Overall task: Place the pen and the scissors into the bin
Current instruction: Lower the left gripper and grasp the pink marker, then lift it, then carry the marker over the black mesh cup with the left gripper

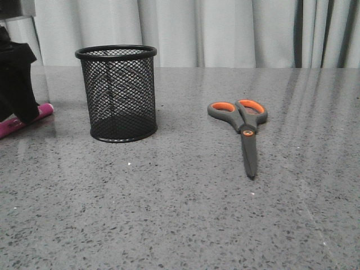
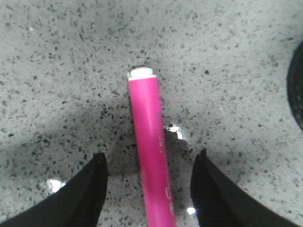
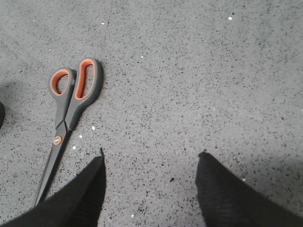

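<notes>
Speckled grey table [image 1: 180,225] bears the pen [image 2: 151,156], printing unreadable, between the spread left tool [image 2: 149,189].

A: What do the robot's matte black wedge-shaped left gripper fingers [image 2: 90,189] look like?
B: Finely ribbed inner pads, tapering tips.
A: And the right gripper's black fingers [image 3: 222,194]?
B: Same black, textured, pointed. A black bulky left arm [image 1: 17,79] shows at nine o'clock.

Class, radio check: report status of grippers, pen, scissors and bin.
Left gripper open, straddling pen on table. Right gripper open, empty, beside scissors. Bin upright, empty. Nothing blocking.
</notes>
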Motion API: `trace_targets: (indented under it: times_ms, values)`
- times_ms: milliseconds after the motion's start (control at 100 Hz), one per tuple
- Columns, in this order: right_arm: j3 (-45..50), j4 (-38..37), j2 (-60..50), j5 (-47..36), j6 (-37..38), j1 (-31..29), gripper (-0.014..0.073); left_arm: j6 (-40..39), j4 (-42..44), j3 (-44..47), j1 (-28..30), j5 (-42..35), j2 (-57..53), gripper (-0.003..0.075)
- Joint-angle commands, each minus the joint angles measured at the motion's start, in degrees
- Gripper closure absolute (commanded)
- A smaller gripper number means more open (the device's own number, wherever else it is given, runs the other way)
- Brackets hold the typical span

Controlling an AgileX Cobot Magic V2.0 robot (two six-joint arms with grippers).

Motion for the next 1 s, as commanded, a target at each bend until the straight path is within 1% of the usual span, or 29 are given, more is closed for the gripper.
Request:
trace_targets:
  times_ms: [0, 120, 180, 220, 240, 250, 260, 270, 390, 430, 450, 600, 700, 890, 990]
  values:
    - [-2.0, 0.2, 0.2, -3.1, -0.3, -0.4, 0.0215, -0.6, -1.0, -1.7, -0.5, -1.5, -1.1, 0.0355]
    - [-2.0, 0.2, 0.2, -2.8, -0.3, -0.4, 0.0215, -0.6, -0.9, -1.7, -0.5, -1.5, -0.6, 0.0363]
    - [-2.0, 0.2, 0.2, -2.8, -0.3, -0.4, 0.0215, -0.6, -0.9, -1.7, -0.6, -1.5, -0.5, 0.0402]
    - [-2.0, 0.2, 0.2, -2.8, -0.3, -0.4, 0.0215, -0.6, -0.6, -1.7, -0.7, -1.4, -0.5, 0.0446]
    - [-2.0, 0.2, 0.2, -2.8, -0.3, -0.4, 0.0215, -0.6, -0.3, -1.7, -1.0, -1.3, -0.5, 0.048]
    - [-2.0, 0.2, 0.2, -2.8, -0.3, -0.4, 0.0215, -0.6, -0.4, -1.7, -1.1, -1.3, -0.5, 0.048]
    - [-2.0, 0.2, 0.2, -2.8, -0.3, -0.4, 0.0215, -0.6, -0.2, -1.7, -1.2, -1.2, -0.5, 0.0507]
    - [-2.0, 0.2, 0.2, -2.8, -0.3, -0.4, 0.0215, -0.6, -0.1, -1.7, -1.2, -1.2, -0.5, 0.0507]
    - [-2.0, 0.2, 0.2, -2.8, -0.3, -0.4, 0.0215, -0.6, 1.5, -1.7, -3.0, -0.5, -0.5, 0.0656]
    - [-2.0, 0.2, 0.2, -2.8, -0.3, -0.4, 0.0215, -0.6, 2.2, -1.7, -3.7, -0.4, -0.5, 0.0723]
    - [-2.0, 0.2, 0.2, -2.8, -0.3, -0.4, 0.0215, -0.6, 2.2, -1.7, -3.9, -0.4, -0.5, 0.0743]
    - [-2.0, 0.2, 0.2, -2.6, -0.3, -0.4, 0.0215, -0.6, 2.5, -1.7, -4.1, -0.4, -1.1, 0.0742]
    - [-2.0, 0.2, 0.2, -2.4, -0.3, -0.4, 0.0215, -0.6, 2.6, -1.7, -4.1, -1.2, -3.7, 0.0742]
    - [-2.0, 0.2, 0.2, -2.4, -0.3, -0.4, 0.0215, -0.6, 2.3, -1.7, -4.1, -6.5, -12.6, 0.0742]
    - [-2.0, 0.2, 0.2, -2.4, -0.3, -0.4, 0.0215, 0.4, 0.9, -1.3, -4.1, -11.8, -18.4, 0.0742]
